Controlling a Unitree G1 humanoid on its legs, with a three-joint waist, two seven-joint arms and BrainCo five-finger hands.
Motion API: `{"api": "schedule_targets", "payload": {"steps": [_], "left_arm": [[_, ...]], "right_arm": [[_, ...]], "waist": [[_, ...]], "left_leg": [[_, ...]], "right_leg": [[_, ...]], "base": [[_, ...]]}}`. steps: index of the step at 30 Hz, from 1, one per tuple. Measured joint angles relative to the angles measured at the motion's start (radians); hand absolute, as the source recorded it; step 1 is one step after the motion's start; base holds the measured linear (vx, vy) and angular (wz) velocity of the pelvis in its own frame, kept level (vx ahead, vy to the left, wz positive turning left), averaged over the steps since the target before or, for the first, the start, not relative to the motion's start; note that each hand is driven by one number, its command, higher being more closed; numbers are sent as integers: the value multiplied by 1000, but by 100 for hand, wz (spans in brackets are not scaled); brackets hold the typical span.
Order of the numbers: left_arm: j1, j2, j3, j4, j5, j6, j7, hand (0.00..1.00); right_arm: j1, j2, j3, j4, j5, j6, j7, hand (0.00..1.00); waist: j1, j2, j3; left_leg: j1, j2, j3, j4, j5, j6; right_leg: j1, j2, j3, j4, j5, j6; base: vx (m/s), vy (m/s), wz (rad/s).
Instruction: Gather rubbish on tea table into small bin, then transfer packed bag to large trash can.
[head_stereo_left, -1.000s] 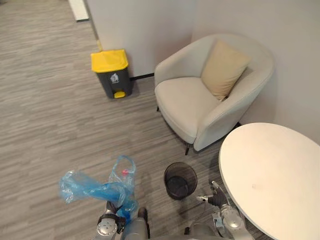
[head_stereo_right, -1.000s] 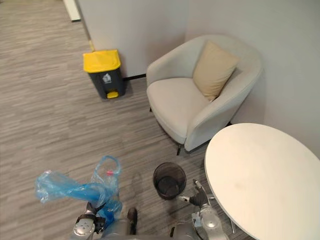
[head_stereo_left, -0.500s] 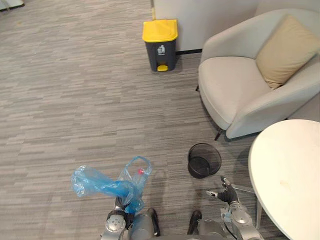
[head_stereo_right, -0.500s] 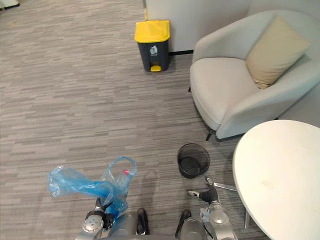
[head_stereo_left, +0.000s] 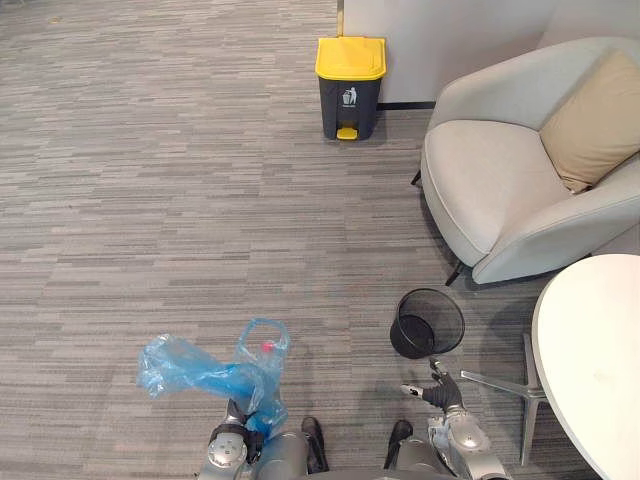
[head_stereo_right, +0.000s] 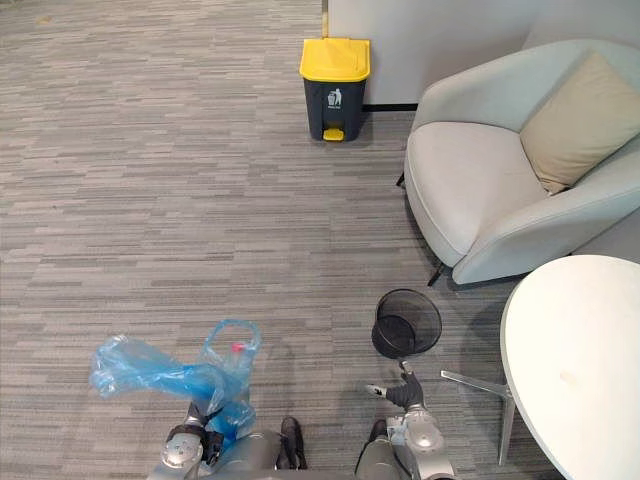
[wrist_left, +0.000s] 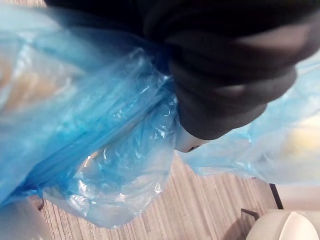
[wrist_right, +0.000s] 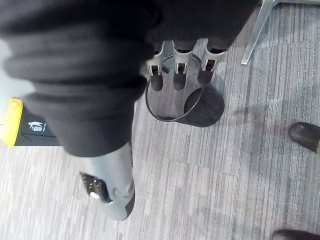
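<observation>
Bag (head_stereo_left: 205, 375) bunched at left hand (head_stereo_left: 236, 412), grip unclear; right hand (head_stereo_left: 440, 392) slack, fingers (wrist_right: 178, 70) straight. Gaping mouth could spill before yellow-lidded bin (head_stereo_left: 350, 72).

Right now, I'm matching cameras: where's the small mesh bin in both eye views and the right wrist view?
Left eye view: small mesh bin, lower right.
Right eye view: lower middle, right of centre.
Right wrist view: just past the fingertips of the right hand, at.
Shared landmark: yellow-lidded trash can.
</observation>
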Motion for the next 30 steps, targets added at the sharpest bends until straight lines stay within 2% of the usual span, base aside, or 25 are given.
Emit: {"api": "schedule_targets", "payload": {"steps": [2,4,5,6,7,8,10,11,12,13,14,16,17,18,19,20,21,23,24,25,26,27,28,29,30], "left_arm": [[6,0,0,-1,0,0,0,100],[11,-1,-1,-6,0,0,-1,100],[13,0,1,-21,0,1,-1,100],[11,2,3,-30,-1,1,0,100],[13,12,6,-39,-1,0,0,100],[9,11,11,-39,-1,1,0,100],[0,16,30,-33,-1,2,0,100],[-8,15,31,-28,-1,6,0,100],[-12,15,31,-24,-2,6,0,100],[-15,16,28,-19,-2,7,-1,100],[-19,6,28,-6,-1,7,-1,100],[-25,-4,27,-2,-1,6,-1,100],[-34,-7,27,0,-1,7,-1,100],[-37,-10,27,0,-1,8,-1,100],[-40,-15,27,0,-1,8,-2,100],[-41,-19,27,-1,-1,8,-2,100],[-39,-24,28,-3,-1,7,-2,100],[-42,-27,28,-4,-1,6,-2,100],[-51,-28,29,-5,-1,5,-2,100],[-57,-29,33,-4,-1,5,-2,100],[-57,-29,33,-4,-1,5,-2,100],[-70,-30,44,-4,-1,1,-2,100],[-74,-29,45,-4,-1,-1,-1,100],[-86,-30,46,-4,-1,-2,-1,100],[-89,-32,44,-4,-1,-2,-1,100]], "right_arm": [[5,0,0,0,0,1,0,0],[16,-1,1,0,-1,2,1,0],[23,0,1,0,0,2,1,0],[26,3,1,1,-1,2,2,0],[30,10,4,3,-1,2,4,0],[23,5,19,8,0,1,5,0],[0,-3,25,30,0,1,4,0],[-6,-9,25,35,0,1,4,0],[-4,-12,24,35,0,2,4,0],[3,-15,24,35,0,1,4,0],[16,-25,20,34,0,2,4,0],[25,-38,16,28,0,1,4,0],[17,-36,4,29,0,2,4,0],[15,-34,-1,29,0,2,4,0],[19,-31,-1,26,1,3,4,0],[30,-30,-1,14,2,3,4,0],[33,-23,1,6,7,2,3,0],[30,-20,-1,-8,22,1,-4,0],[18,-17,-6,-12,27,0,-16,0],[11,-13,-15,-11,31,0,-16,0],[11,-13,-15,-11,31,0,-16,0],[-4,-7,-20,-7,38,1,-16,0],[-7,-3,-22,-6,38,1,-17,0],[-9,2,-22,-5,38,1,-18,0],[-6,1,-23,-3,38,1,-18,0]], "waist": [[-1,-6,-2],[-7,-13,-1],[-19,-16,-1],[-28,-17,0],[-37,-16,6],[-36,-28,4],[-36,-30,8],[-44,-22,13],[-48,-22,14],[-54,-30,13],[-58,-27,9],[-55,13,1],[-54,31,5],[-54,40,9],[-55,48,15],[-54,49,17],[-47,44,21],[-44,36,22],[-37,25,28],[-31,29,28],[-30,28,28],[-18,18,37],[-17,11,42],[-7,-5,53],[-3,-4,53]], "left_leg": [[2,-8,-1,35,-27,9],[25,-34,-29,45,-68,23],[48,-47,-60,41,-73,35],[62,-50,-79,39,-76,39],[79,-50,-103,37,-80,43],[89,-40,-111,34,-82,39],[117,-28,-135,6,-85,34],[143,-15,-155,-19,-87,22],[158,-15,-162,-31,-88,12],[197,-22,-178,-53,-100,-18],[219,-15,-210,-55,-115,-41],[224,20,-216,-43,-116,-56],[200,44,-214,16,-113,-89],[182,57,-214,71,-107,-102],[141,89,-215,211,-71,-155],[103,113,-213,341,-20,-178],[51,153,-193,502,-9,-173],[-9,196,-145,616,-29,-135],[-64,212,-120,612,-53,-99],[-90,211,-116,568,-65,-79],[-93,211,-116,563,-66,-77],[-150,189,-124,406,-72,-68],[-164,171,-136,350,-71,-70],[-176,127,-168,208,-47,-97],[-174,113,-188,127,-25,-114]], "right_leg": [[-9,-24,9,67,-27,8],[-17,-55,50,170,-46,-2],[-47,-63,96,282,-26,-32],[-72,-59,122,330,-29,-44],[-94,-28,156,368,-72,-38],[-123,15,168,361,-104,-51],[-178,85,144,308,-111,-67],[-205,125,116,232,-104,-75],[-211,139,111,185,-94,-72],[-205,157,122,79,-6,-92],[-179,164,118,87,53,-145],[-171,187,92,92,14,-158],[-155,202,77,84,-3,-175],[-136,211,67,72,-8,-180],[-70,231,51,23,-13,-186],[-12,248,45,-21,-14,-187],[64,264,47,-72,-17,-193],[131,272,55,-122,-17,-193],[170,273,73,-165,-14,-189],[186,271,87,-182,-11,-184],[187,270,88,-183,-11,-184],[212,252,113,-210,-8,-178],[219,240,118,-216,-9,-176],[237,209,134,-225,-16,-143],[243,201,144,-226,-23,-124]], "base": [[93,20,2],[152,37,34],[153,32,63],[247,8,74],[255,-49,60],[301,-69,48],[240,-105,36],[271,-116,42],[413,-159,50],[375,-153,59],[486,-184,51],[437,-158,29],[435,-170,20],[503,-211,20],[324,-132,22],[439,-137,13],[328,-80,0],[280,-38,-13],[246,15,-25],[234,45,-23],[235,135,-35],[236,164,-30],[289,241,-42],[190,195,-25],[250,274,-41]]}}
